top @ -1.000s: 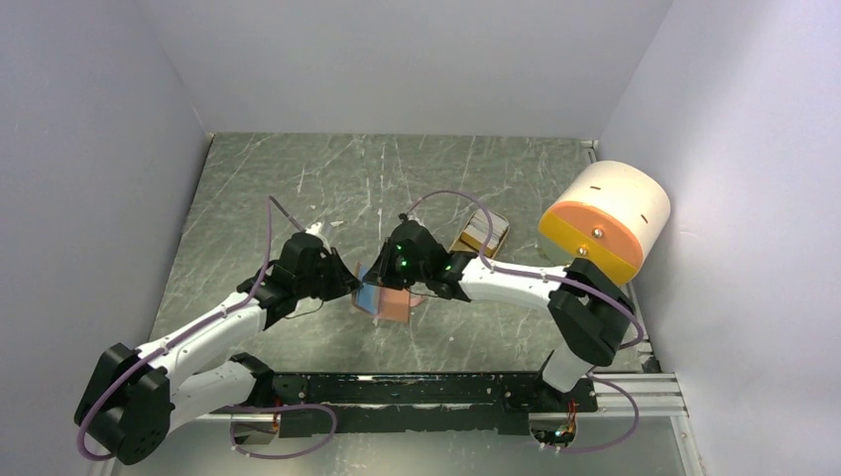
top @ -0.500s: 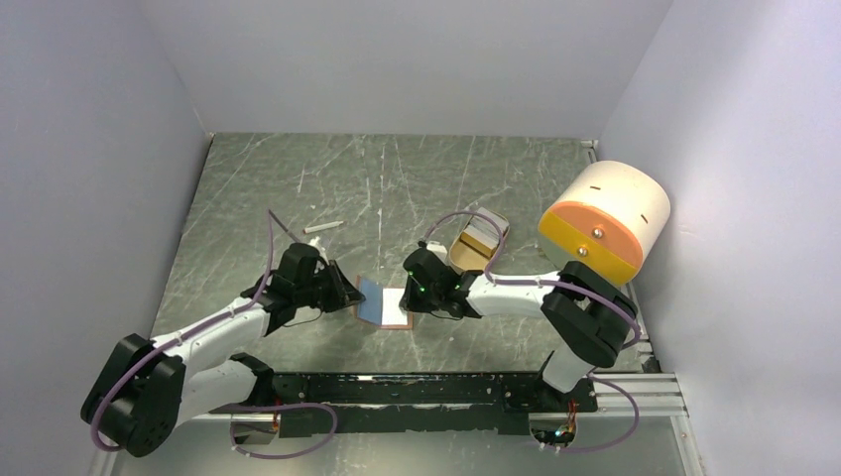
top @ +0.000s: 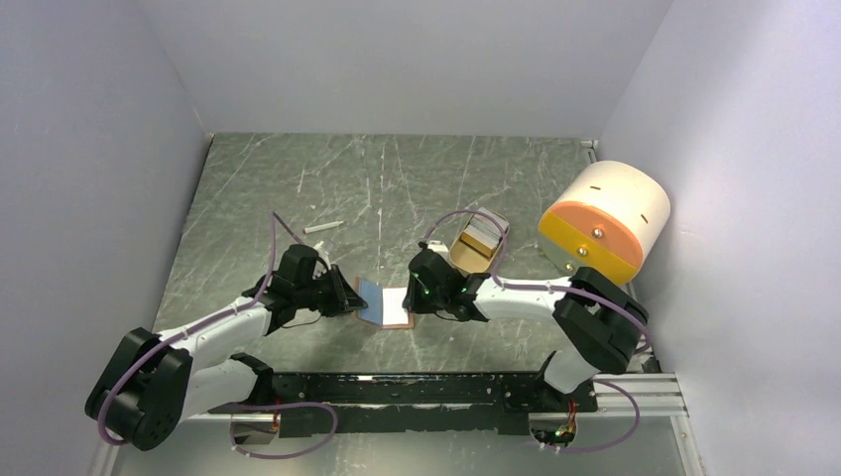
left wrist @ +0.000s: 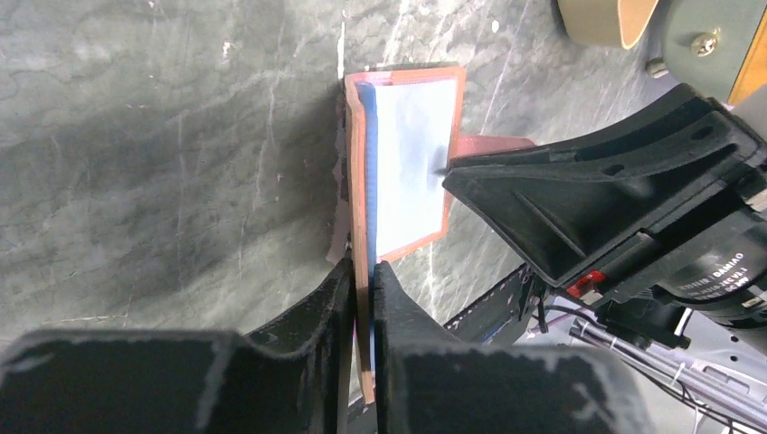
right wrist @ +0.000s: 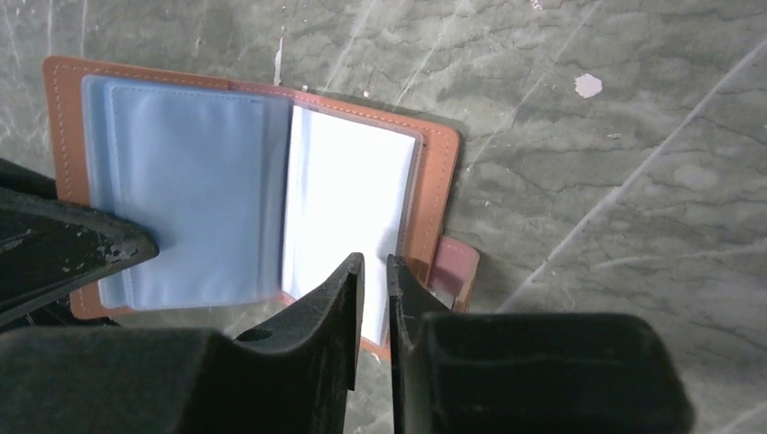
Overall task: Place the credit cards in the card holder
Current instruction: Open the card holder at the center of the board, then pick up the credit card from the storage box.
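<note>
My left gripper (left wrist: 362, 268) clamps the card holder (top: 385, 303) mid-frame, right gripper (right wrist: 374, 264) nearly closed over it; a tug could fold it shut.

Diffuse overhead light keeps the top view bright and sharp, with only soft shadows on the table (top: 417, 178), while in the wrist views the near fingers (right wrist: 307, 362) are dark and slightly blurred and the card holder (left wrist: 402, 163) sleeve glares white.

reddish-brown card holder (right wrist: 440, 199) open mid-table, blue and white pages showing
</note>
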You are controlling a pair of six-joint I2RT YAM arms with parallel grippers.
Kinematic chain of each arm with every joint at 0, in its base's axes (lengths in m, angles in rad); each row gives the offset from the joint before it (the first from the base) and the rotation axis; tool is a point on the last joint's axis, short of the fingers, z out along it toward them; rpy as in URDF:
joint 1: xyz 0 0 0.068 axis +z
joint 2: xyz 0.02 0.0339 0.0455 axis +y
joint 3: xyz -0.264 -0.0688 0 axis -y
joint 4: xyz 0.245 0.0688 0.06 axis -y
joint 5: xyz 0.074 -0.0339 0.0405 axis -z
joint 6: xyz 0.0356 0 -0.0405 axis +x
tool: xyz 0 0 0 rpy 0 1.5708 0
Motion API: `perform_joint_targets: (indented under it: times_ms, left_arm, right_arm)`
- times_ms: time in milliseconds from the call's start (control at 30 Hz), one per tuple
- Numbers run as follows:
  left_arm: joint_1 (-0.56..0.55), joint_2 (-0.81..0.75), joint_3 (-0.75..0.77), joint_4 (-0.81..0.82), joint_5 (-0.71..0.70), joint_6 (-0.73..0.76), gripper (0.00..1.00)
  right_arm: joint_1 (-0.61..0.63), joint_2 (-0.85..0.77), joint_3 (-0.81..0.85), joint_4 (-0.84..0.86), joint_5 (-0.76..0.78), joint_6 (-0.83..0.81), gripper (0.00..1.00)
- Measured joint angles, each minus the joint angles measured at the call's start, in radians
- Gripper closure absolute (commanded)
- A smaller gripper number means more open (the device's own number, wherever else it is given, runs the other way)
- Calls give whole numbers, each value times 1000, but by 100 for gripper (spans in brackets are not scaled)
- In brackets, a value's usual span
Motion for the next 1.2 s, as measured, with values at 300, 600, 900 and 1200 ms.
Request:
perform_joint_targets:
  times_ms: [300,600,900,1200]
  left_arm:
    - [0,-4,23,-19,14,38,91]
    - [0,-21,70,-100,-2,85,89]
    - [0,-27,109,-144,-4,113,88]
    - [0,-39,109,-167,-1,117,87]
  right_arm:
    - [0,-147,4,-18,-6,-71,49]
    - [-6,-275,144,-100,147,-463,45]
    - [-174,-179,266,-249,323,-762,41]
    - [-311,-34,324,-344,383,-954,37]
